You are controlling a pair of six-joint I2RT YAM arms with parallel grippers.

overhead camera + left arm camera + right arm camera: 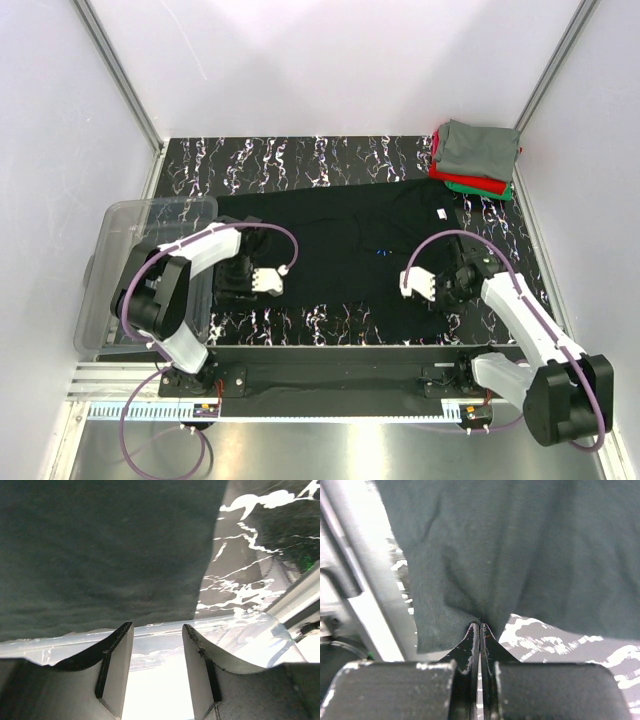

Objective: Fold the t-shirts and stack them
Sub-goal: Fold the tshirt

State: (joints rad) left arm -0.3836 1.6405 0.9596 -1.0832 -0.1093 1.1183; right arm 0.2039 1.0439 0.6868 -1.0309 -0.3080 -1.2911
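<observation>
A black t-shirt (340, 255) lies spread flat across the dark marbled table (300, 160), its white neck tag (441, 213) toward the right. My right gripper (410, 285) is at the shirt's near right part. In the right wrist view this gripper (480, 625) is shut on a pinched fold of the black cloth (520, 545). My left gripper (274, 283) is low over the shirt's near left part. Seen from the left wrist, it (156, 627) is open with nothing between its fingers, and the black shirt (100, 550) lies just ahead. Grey (478, 148), red and green t-shirts sit folded in a stack at the back right corner.
A clear plastic bin (140, 225) stands at the table's left edge beside the left arm. A metal rail (330, 375) runs along the near edge by both arm bases. White walls close in the table on the left, right and back.
</observation>
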